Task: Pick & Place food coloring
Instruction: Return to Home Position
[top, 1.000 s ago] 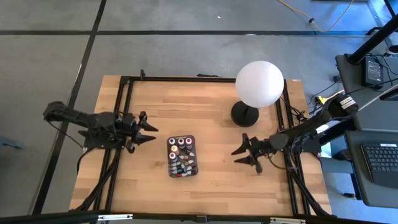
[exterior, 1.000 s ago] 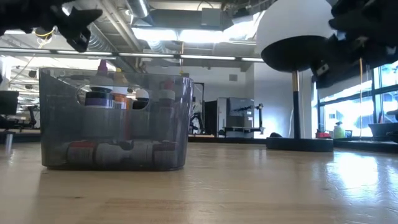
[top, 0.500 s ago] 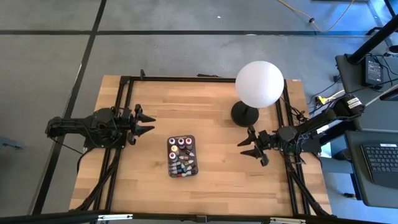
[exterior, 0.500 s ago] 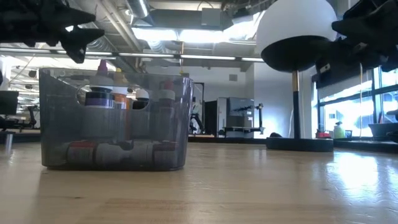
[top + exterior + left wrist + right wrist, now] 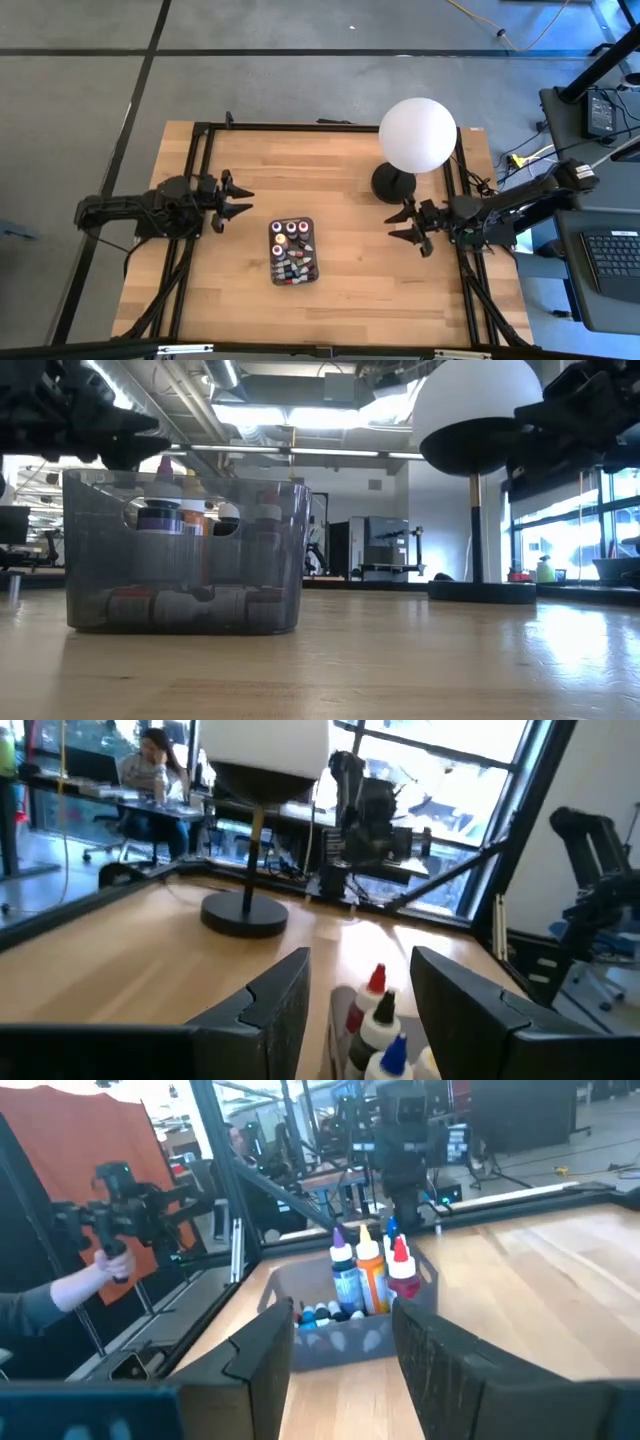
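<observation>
High view: capped food coloring bottles (image 5: 291,250), mixed colours, in dark bin (image 5: 270,262)

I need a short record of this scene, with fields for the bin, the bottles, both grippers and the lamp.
bin: dark grey translucent plastic bin, near the middle of the light wooden table
bottles: small plastic food coloring bottles, all inside the bin; some upright, some lying
left gripper: open, empty, left of the bin, apart from it
right gripper: open, empty, right of the bin, near the lamp's base
lamp: white globe lamp on a black base, far right of the table
</observation>
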Robot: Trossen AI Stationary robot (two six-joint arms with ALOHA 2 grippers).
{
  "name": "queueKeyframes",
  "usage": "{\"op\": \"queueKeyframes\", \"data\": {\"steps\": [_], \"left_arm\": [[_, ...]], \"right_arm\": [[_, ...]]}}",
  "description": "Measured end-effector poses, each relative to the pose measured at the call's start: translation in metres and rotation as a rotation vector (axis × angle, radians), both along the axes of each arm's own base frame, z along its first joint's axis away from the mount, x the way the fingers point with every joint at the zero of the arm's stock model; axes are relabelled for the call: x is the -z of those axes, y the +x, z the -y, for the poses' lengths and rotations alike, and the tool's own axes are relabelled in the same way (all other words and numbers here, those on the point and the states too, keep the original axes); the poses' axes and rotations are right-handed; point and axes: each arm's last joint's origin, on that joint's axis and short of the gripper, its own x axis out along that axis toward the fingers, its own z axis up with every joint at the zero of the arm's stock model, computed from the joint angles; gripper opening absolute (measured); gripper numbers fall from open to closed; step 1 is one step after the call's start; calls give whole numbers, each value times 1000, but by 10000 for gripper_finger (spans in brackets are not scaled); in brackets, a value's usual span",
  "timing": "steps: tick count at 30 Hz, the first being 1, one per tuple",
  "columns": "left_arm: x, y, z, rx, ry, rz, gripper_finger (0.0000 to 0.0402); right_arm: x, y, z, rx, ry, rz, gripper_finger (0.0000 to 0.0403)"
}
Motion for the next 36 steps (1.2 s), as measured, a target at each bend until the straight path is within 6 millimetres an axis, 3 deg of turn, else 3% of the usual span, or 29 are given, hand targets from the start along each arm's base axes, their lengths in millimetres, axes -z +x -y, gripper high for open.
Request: {"op": "queueKeyframes", "data": {"steps": [18,27,36], "left_arm": [[5,0,-5,-62,19,-35,167],[5,0,-5,-61,20,-35,171],[5,0,-5,-61,20,-34,171]], "right_arm": [[-12,-33,8,-12,-34,41,173],[-20,-51,6,-217,-55,166,173],[-19,-53,6,-238,-70,167,173]]}}
